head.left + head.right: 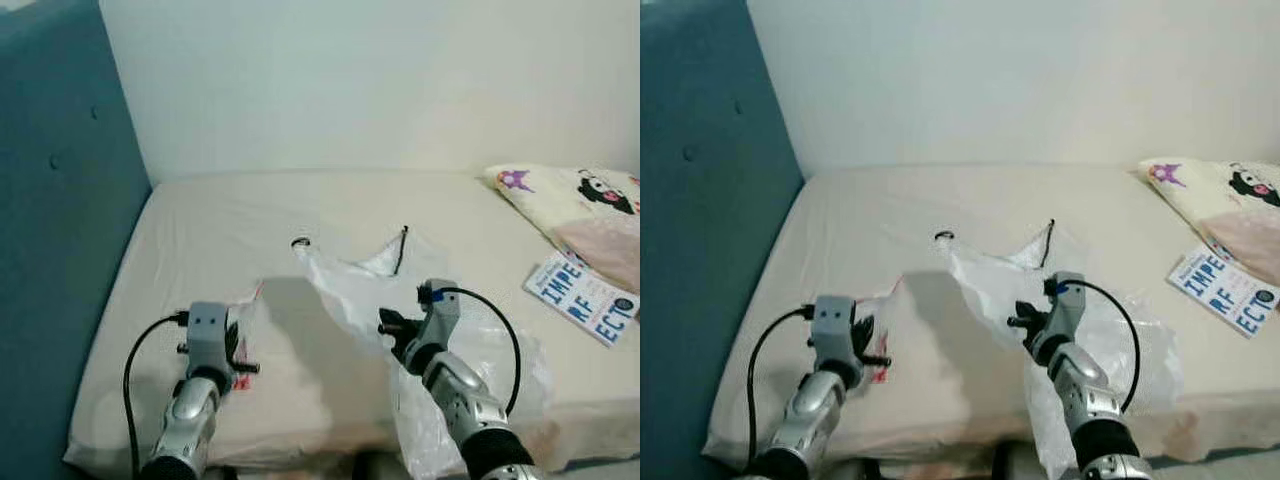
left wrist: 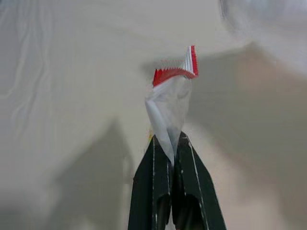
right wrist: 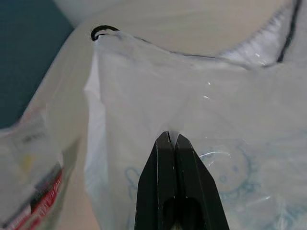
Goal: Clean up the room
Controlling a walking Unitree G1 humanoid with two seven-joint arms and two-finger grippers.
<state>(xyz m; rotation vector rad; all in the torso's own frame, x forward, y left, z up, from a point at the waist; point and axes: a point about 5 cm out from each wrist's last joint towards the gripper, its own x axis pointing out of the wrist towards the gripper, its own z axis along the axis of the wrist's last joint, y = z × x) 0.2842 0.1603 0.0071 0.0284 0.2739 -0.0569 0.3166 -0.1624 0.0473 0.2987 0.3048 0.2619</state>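
Note:
A clear plastic bag [image 1: 420, 300] with black drawstring loops lies on the beige bed [image 1: 220, 230], its mouth held up. My right gripper [image 3: 169, 140] is shut on the bag's film near the mouth, right of centre on the bed. My left gripper [image 2: 168, 143] is shut on a crumpled clear wrapper [image 2: 170, 103] with a red serrated edge. It holds the wrapper just above the sheet at the front left, beside the bag's open edge [image 1: 300, 262].
A blue padded headboard [image 1: 60, 230] rises on the left and a white wall [image 1: 380, 80] runs behind. A patterned pillow [image 1: 590, 205] and a white book with blue lettering [image 1: 585, 297] lie at the right edge of the bed.

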